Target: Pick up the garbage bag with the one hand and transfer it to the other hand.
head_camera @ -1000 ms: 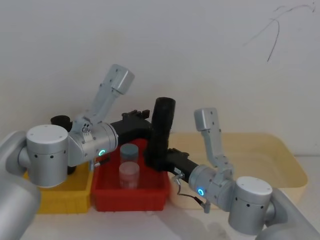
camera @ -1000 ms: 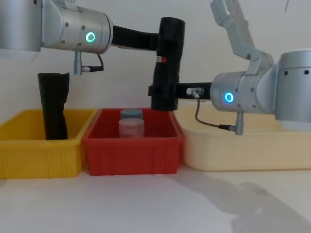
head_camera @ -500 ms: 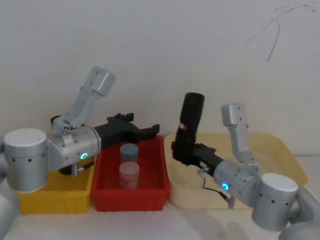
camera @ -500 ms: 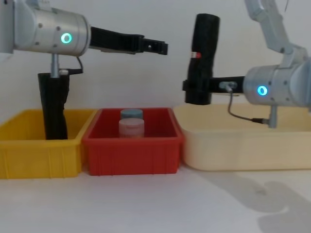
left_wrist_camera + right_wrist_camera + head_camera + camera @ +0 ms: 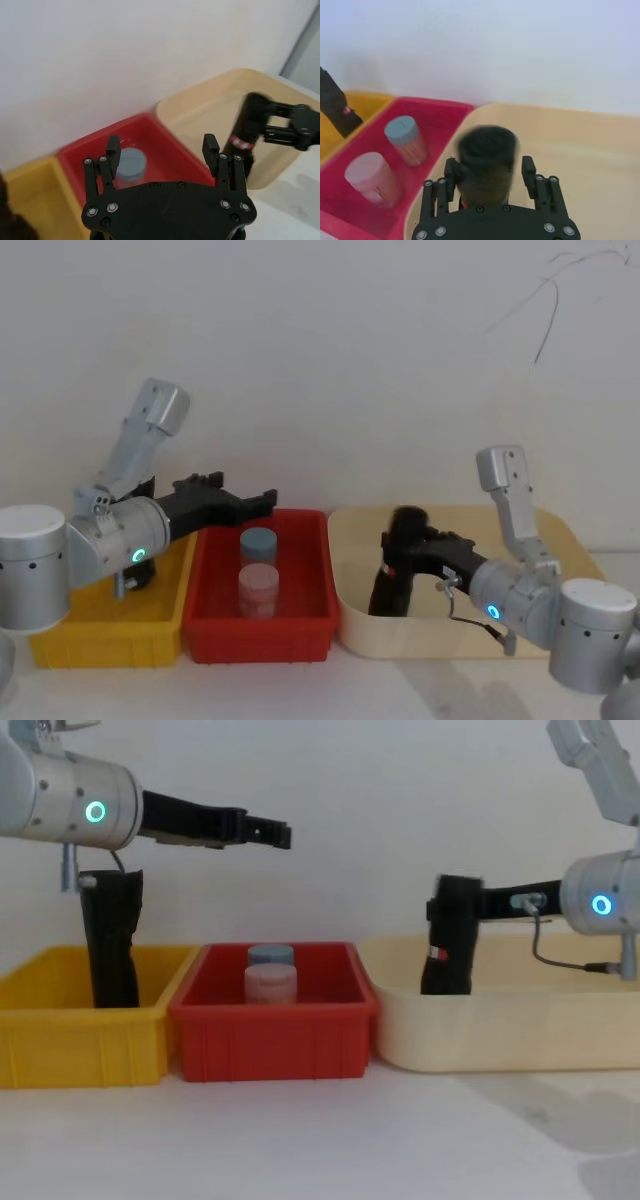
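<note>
Black wrinkled plastic, rolled into a cylinder, is loose between the open fingers of the right claw (image 5: 412,543) (image 5: 452,906) (image 5: 489,168). This claw is reaching in level from the right and is standing open around the bag (image 5: 394,568) (image 5: 449,942) (image 5: 244,134) near its upper end. A short stub is showing above the fingers and most of the roll is below them.

The bag's long axis is running nearly vertical, with the rounded end pointing up. In the head view the top is leaning slightly toward the claw's arm. The red-and-white label is facing away from the claw's wrist, below the fingers.

The lower end is dipping inside the beige tub (image 5: 562,532) (image 5: 520,1032), under the claw. Contact with the tub floor cannot be confirmed.

The left claw (image 5: 250,498) (image 5: 280,832) (image 5: 161,145) is standing spread and empty, well apart from the bag. It is hovering above the far side of the red bin (image 5: 262,636) (image 5: 270,1042). Two jars (image 5: 258,570) (image 5: 271,972) are standing below it. Behind its arm, a second black roll (image 5: 112,936) is standing upright in the yellow bin (image 5: 80,1052).
</note>
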